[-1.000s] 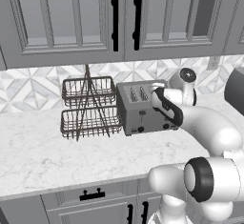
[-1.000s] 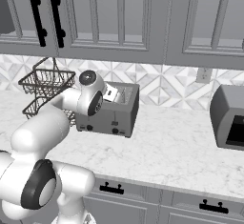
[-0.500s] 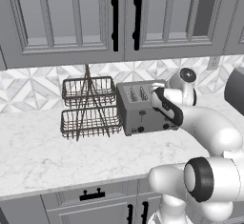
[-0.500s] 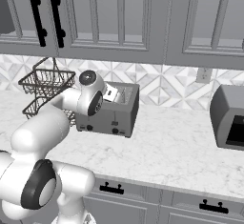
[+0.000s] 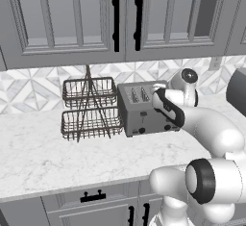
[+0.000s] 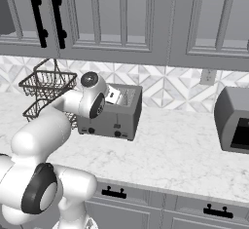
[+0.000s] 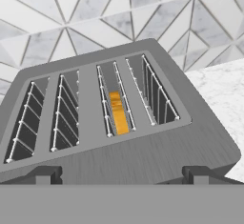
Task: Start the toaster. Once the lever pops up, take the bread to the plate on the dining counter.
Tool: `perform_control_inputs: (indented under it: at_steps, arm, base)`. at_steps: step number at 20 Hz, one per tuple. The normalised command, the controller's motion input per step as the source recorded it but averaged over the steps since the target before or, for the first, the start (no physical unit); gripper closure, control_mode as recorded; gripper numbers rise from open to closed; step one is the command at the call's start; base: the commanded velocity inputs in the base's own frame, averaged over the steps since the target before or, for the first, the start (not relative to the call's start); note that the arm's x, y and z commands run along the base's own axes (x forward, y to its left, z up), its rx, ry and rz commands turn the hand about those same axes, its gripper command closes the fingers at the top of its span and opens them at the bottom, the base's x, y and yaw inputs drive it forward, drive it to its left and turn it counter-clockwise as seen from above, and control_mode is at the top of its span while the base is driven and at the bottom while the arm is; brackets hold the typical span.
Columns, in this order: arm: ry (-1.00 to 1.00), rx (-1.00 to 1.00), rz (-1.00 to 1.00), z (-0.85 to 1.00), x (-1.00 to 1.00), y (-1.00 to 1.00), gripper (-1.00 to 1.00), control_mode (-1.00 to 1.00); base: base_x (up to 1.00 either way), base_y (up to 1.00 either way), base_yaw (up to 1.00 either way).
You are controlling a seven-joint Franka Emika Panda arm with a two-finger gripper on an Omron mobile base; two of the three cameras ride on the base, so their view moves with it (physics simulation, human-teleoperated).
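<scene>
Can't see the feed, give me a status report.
Gripper open, empty, above toaster. Bread down in third slot from left, hand view. Nothing in the way.

Bread in toaster slot

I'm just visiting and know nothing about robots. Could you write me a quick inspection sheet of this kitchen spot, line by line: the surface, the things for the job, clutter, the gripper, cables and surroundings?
Surface: white marble-look counter with faint grey veins.
Job's things: grey four-slot toaster stands on the counter by the wall; an orange bread slice sits low in the third slot from the left in the hand view. The other three slots look empty.
Clutter: two-tier wire basket rack beside the toaster; a dark grey appliance farther along the counter.
Gripper: gripper open, tips apart, holding nothing, poised over the toaster's near edge.
Cables: nothing seen.
Surroundings: grey upper cabinets with black handles, patterned tile backsplash, wall outlet, drawers below.
</scene>
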Motion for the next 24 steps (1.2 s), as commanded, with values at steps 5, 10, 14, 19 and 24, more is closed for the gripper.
perform_control_inputs:
  at_steps: [5, 10, 14, 19, 24]
  arm:
    - [0.00, 0.00, 0.00, 0.00, 0.00, 0.00, -1.00, -1.00]
    - [0.00, 0.00, 0.00, 0.00, 0.00, 0.00, -1.00, -1.00]
    - [0.00, 0.00, 0.00, 0.00, 0.00, 0.00, -1.00, -1.00]
    - [0.00, 0.00, 0.00, 0.00, 0.00, 0.00, -1.00, -1.00]
    - [0.00, 0.00, 0.00, 0.00, 0.00, 0.00, -1.00, -1.00]
  base:
    - [0.00, 0.00, 0.00]
    - [0.00, 0.00, 0.00]
    - [0.00, 0.00, 0.00]
    - [0.00, 0.00, 0.00]
    - [0.00, 0.00, 0.00]
